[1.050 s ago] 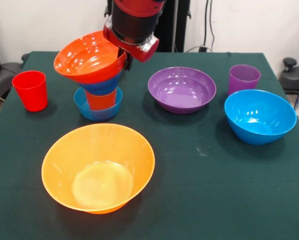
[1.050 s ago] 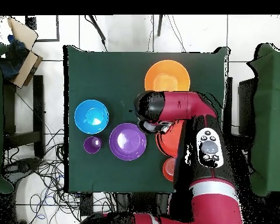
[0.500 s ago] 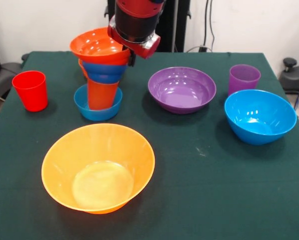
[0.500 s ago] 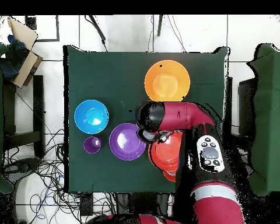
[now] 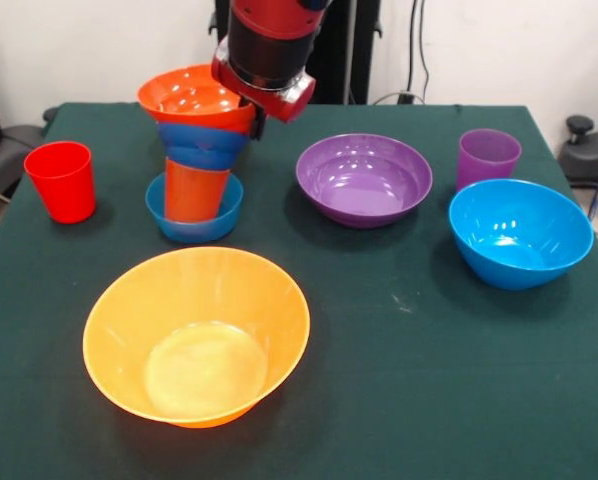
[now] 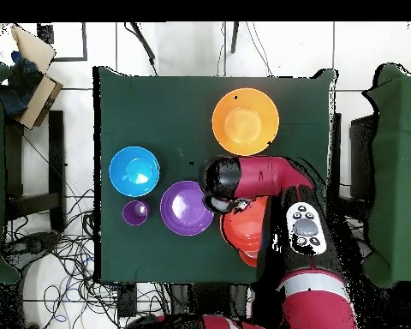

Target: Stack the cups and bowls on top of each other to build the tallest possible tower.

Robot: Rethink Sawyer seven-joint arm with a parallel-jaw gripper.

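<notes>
The glossy red-orange plastic bowl (image 5: 194,97), tilted 1 s ago, now sits level on a dark blue bowl (image 5: 207,142) and orange-red tumbler (image 5: 194,189) near the desk's (image 5: 399,330) far-left corner. Hand (image 5: 256,120) closure: cannot tell. Release appears next.

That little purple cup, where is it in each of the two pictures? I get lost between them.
Front view: the purple cup stands at the far right, just behind the big light blue bowl.
Overhead view: the purple cup sits left of centre, just below the light blue bowl.
Shared landmark: the purple bowl, beside the cup in both.
</notes>
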